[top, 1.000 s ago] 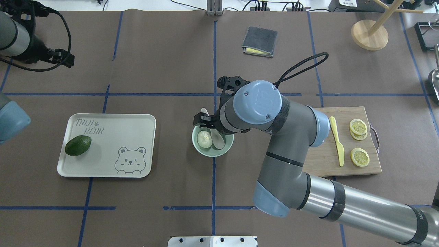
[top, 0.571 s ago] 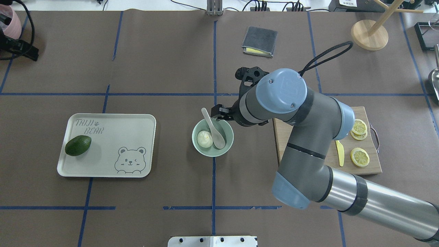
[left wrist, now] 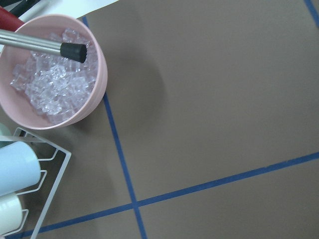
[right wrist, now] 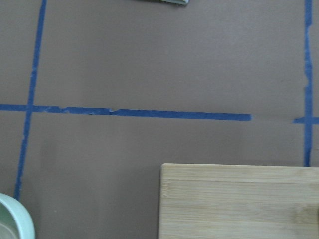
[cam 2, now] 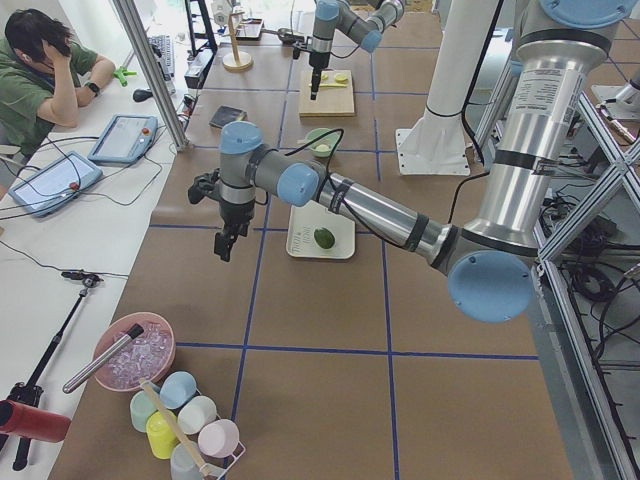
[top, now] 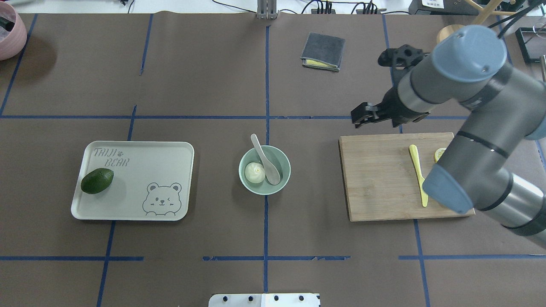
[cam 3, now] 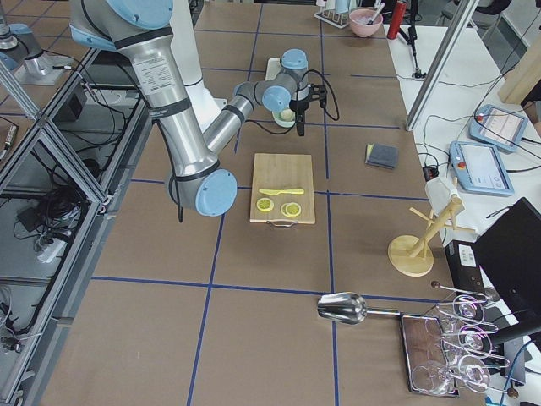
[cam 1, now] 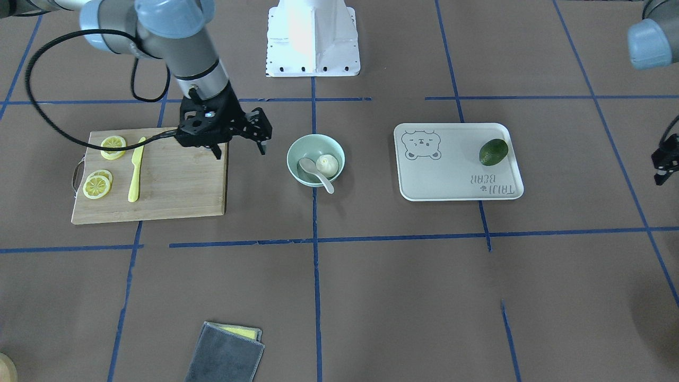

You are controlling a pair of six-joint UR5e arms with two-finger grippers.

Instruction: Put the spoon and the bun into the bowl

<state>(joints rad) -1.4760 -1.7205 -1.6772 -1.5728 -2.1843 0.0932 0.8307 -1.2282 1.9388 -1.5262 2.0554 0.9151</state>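
Rectangular bamboo cutting board [top: 379, 179] sits on my right, white bear-print tray [top: 140, 162] on my left. Right black two-finger gripper [cam 1: 240, 150] hangs by the board's bowl-side edge, fingers spread, nothing held. Left gripper [cam 1: 663, 162] is far out at the table's end; it's open and empty. Round mint-green bowl [top: 283, 160] sits between board and tray. Off-white soup spoon [top: 263, 157] lies in it, handle over the rim, just beside the white pleated bun [top: 255, 172].
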